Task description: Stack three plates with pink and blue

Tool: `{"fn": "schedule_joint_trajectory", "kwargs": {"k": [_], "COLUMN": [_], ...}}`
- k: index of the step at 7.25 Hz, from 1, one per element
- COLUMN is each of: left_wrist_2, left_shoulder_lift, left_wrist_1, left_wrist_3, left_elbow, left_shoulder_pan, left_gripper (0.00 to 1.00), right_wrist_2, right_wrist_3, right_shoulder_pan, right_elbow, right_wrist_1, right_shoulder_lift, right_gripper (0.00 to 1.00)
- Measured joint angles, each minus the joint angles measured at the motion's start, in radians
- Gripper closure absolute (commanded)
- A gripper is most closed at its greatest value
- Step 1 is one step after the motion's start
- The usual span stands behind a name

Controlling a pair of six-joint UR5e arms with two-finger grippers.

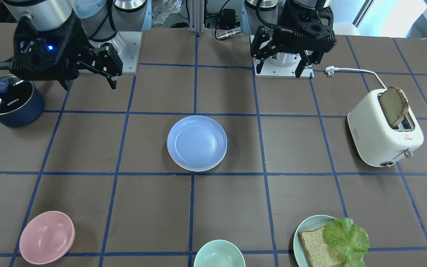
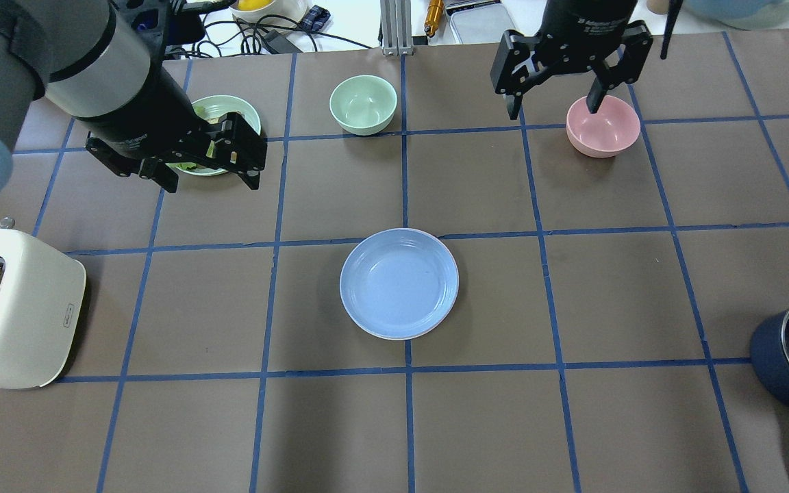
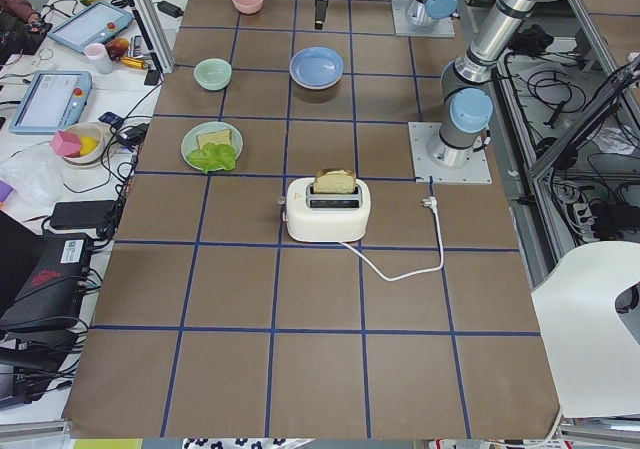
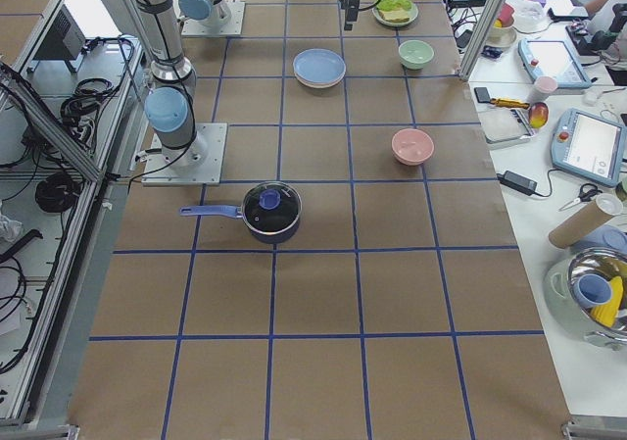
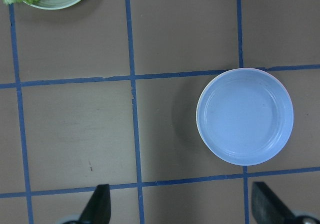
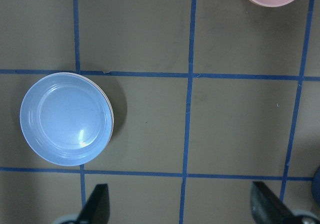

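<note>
Stacking looks finished: the three plates, blue on top, sit nested below and between the left gripper and right gripper. Both are spread wide and empty, so probably nothing more is needed.

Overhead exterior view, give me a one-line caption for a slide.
Plate stack, light blue on top, sits centred on the table; left gripper and right gripper hover open, clear of it.
</note>
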Motion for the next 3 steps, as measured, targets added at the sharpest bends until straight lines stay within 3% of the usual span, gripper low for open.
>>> {"fn": "schedule_joint_trajectory", "kwargs": {"k": [3], "left_wrist_2": [0.073], "left_shoulder_lift": [-0.029], "left_wrist_1": [0.008], "left_wrist_3": [0.065], "left_elbow": [0.007], "left_shoulder_pan": [0.002], "left_gripper": [0.00], "right_wrist_2": [-0.005], "right_wrist_3": [-0.014], "right_shoulder_pan": [-0.028], "right_elbow": [0.076], "right_wrist_1": [0.008], "right_shoulder_lift": [-0.073], "right_gripper": [0.00]}}
